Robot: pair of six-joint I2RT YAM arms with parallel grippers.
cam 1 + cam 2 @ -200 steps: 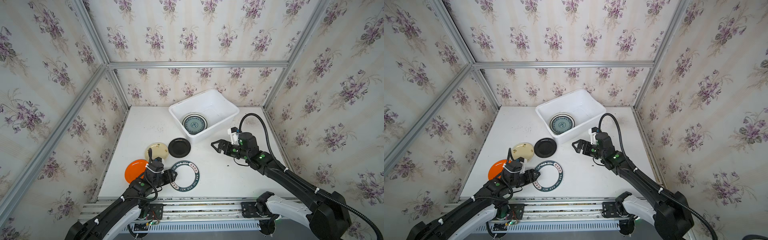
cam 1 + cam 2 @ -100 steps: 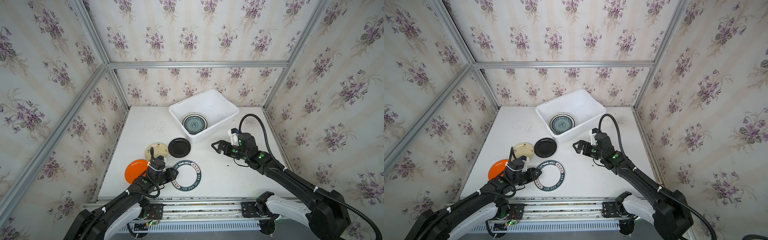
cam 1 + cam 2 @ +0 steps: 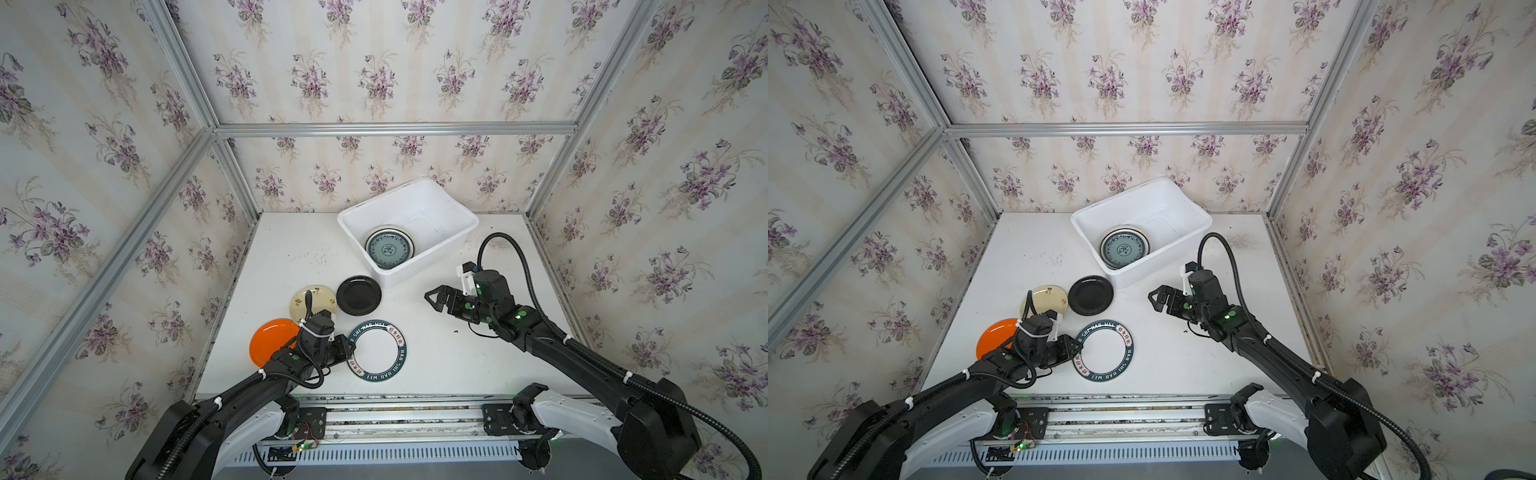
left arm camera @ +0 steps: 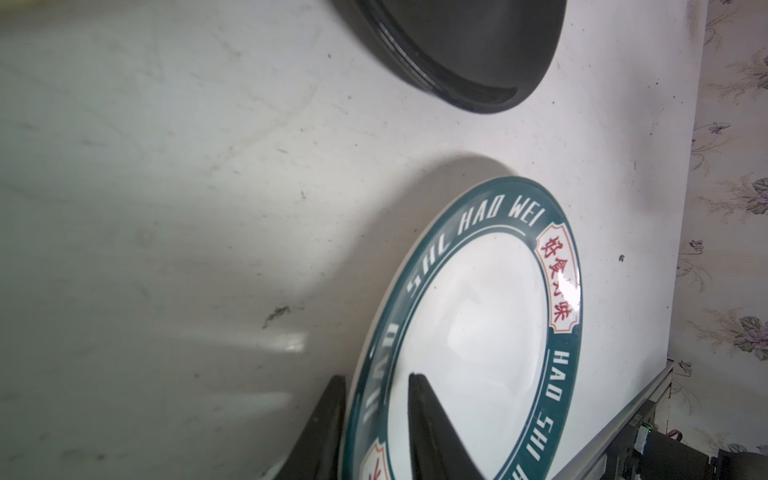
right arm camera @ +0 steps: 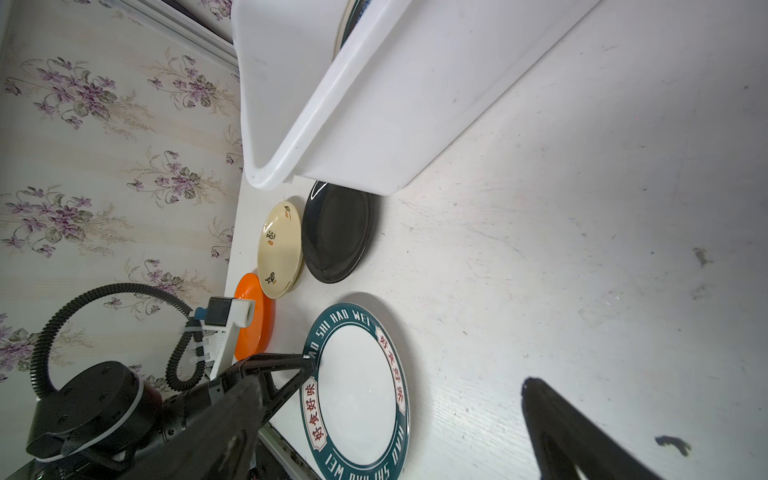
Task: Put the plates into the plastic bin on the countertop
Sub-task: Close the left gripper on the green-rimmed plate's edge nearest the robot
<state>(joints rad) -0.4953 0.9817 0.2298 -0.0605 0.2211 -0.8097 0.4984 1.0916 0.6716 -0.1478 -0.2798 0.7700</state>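
One white countertop (image 3: 291, 249) carries everything. The plastic bin (image 3: 419, 268) stands at its far side, a teal-patterned plate (image 3: 389, 250) lying inside. Outside it, in descending size: lettered plate (image 3: 377, 350) near the front edge, black plate (image 3: 358, 295) just beside the bin, orange plate (image 3: 270, 343), cream plate (image 3: 322, 299). Left gripper (image 4: 376, 378) — jaws straddle the lettered plate's rim; clamping cannot be told. Right gripper (image 3: 433, 298) — jaws wide apart, above bare countertop.

Scuffed white countertop (image 3: 291, 257): plastic bin (image 3: 432, 259), black plate (image 3: 358, 295), cream plate (image 3: 322, 296), orange plate (image 3: 270, 343), teal-rimmed plate (image 3: 376, 351).
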